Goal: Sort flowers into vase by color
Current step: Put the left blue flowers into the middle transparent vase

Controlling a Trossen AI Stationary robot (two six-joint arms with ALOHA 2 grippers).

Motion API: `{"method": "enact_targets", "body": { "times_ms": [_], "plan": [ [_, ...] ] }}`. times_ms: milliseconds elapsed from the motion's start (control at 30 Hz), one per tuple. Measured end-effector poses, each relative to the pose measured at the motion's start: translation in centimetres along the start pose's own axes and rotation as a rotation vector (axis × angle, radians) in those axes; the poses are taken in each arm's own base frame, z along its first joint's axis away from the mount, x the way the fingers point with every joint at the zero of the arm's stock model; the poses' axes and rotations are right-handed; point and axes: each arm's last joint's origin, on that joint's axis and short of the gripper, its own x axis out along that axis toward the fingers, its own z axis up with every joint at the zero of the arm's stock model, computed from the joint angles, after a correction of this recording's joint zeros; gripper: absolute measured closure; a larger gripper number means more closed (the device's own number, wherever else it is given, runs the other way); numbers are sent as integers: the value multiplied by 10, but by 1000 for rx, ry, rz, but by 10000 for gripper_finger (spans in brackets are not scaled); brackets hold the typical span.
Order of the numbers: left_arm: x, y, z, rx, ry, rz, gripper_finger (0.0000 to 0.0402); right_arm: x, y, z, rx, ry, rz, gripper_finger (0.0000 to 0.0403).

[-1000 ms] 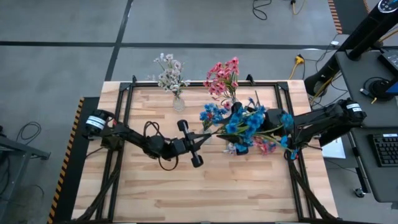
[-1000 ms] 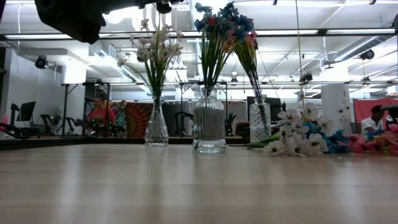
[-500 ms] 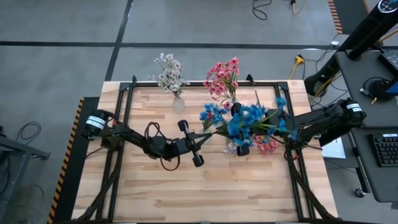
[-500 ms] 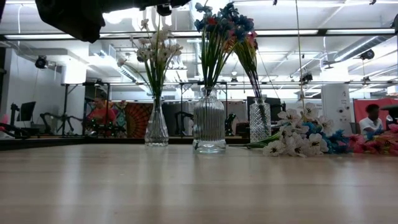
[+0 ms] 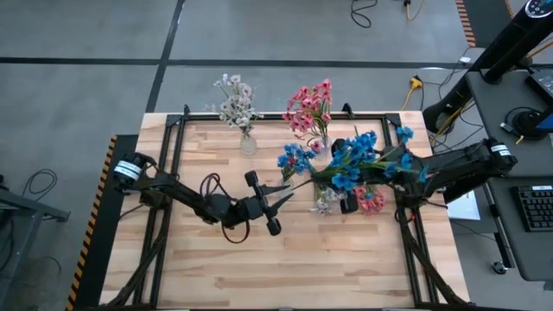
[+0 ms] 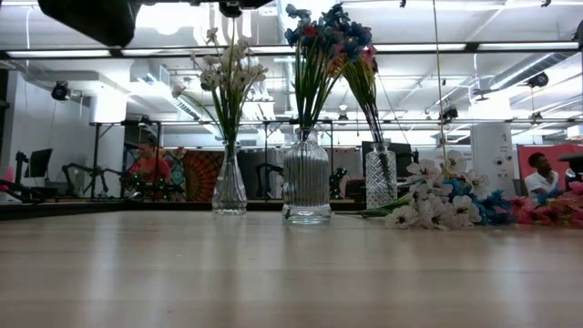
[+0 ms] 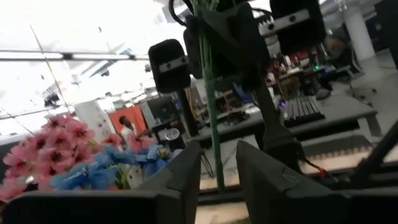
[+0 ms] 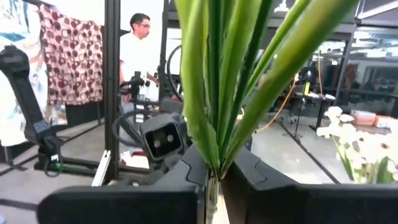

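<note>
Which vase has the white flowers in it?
The small glass vase at the far left of the three. It holds the white flowers; the other two vases hold pink and blue ones.

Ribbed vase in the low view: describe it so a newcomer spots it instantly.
Look at the far edge of the wooden table, where three glass vases stand in a row. It is the middle one, the ribbed vase: the widest, with vertical ridges, holding blue flowers.

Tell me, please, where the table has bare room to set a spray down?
The table's near half, in front of both arms, is bare wood, as is the far left corner beside the white-flower vase. It is crowded at right centre, around the blue-flower vase, pink-flower vase and loose flowers.
</note>
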Motion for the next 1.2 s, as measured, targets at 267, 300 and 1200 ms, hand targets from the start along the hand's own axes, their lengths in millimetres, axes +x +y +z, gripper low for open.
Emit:
{"method": "enact_targets", "body": {
  "times_ms": [267,300,1200],
  "plan": [
    [-7,-5,-6,-2,194,-51,283,-19,-1,5,32,93,2,385],
    [-8,-5,-7,0,227,-50,281,-20,0,3,34,120,4,385],
    [-25,13,-35,16,532,49,277,6,-7,35,-217,98,-152,385]
  ]
}}
